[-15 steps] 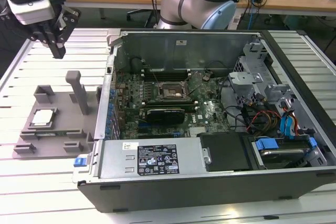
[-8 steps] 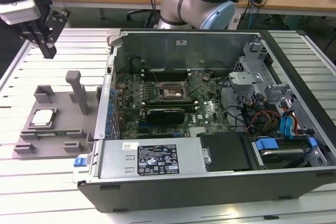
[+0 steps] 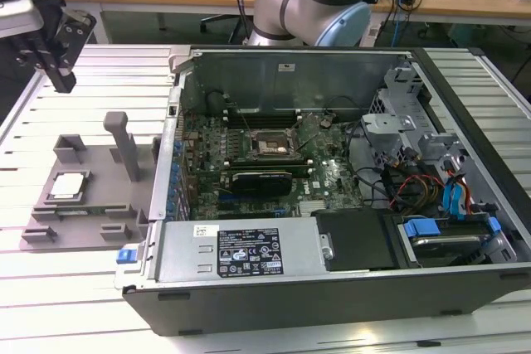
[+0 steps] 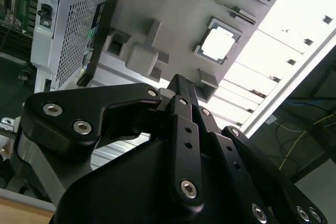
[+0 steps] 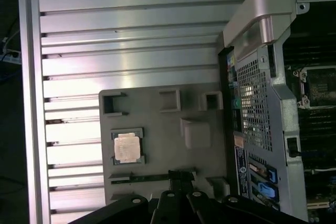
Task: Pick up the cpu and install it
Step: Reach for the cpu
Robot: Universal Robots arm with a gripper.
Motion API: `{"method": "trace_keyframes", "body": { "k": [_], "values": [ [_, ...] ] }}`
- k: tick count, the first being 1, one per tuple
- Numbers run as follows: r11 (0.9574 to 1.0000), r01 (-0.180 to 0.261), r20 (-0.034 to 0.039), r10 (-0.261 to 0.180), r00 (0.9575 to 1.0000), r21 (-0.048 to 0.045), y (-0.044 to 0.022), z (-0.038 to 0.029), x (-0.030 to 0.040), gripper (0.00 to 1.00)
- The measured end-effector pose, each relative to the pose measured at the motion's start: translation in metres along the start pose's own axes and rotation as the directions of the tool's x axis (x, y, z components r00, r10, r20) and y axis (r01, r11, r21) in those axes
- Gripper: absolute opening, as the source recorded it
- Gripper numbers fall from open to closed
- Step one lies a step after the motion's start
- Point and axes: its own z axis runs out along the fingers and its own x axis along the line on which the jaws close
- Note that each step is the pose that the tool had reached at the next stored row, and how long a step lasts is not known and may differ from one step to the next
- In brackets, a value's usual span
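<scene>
The cpu [image 3: 68, 186], a small silvery square chip, lies flat in a recess of the grey plastic tray [image 3: 104, 205] on the exterior view's left, beside the open computer case. In both wrist views the cpu [image 4: 220, 43] [image 5: 127, 147] sits untouched in its tray pocket. My gripper [image 3: 65, 83] hangs high above the table, up and back from the tray, well apart from the chip. Its black fingers [image 4: 181, 90] meet at the tip with nothing between them, so it is shut. The black motherboard socket [image 3: 270, 145] lies inside the case with nothing in it.
The open case's metal wall [image 3: 170, 163] rises right beside the tray. A grey upright post [image 3: 124, 145] stands on the tray near that wall. Cables, drive bays and a power supply [image 3: 249, 250] crowd the case. The ribbed aluminium table [image 3: 50, 288] surrounds the tray.
</scene>
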Motion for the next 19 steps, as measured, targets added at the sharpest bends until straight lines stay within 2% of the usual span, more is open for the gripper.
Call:
{"method": "trace_keyframes", "body": {
  "k": [14,19],
  "values": [
    [1.0,0.0,0.0,0.0,1.0,0.0,-0.0014,-0.0004,0.0187,0.11],
    [1.0,0.0,0.0,0.0,1.0,0.0,-0.002,-0.0006,0.0277,0.11]
  ]
}}
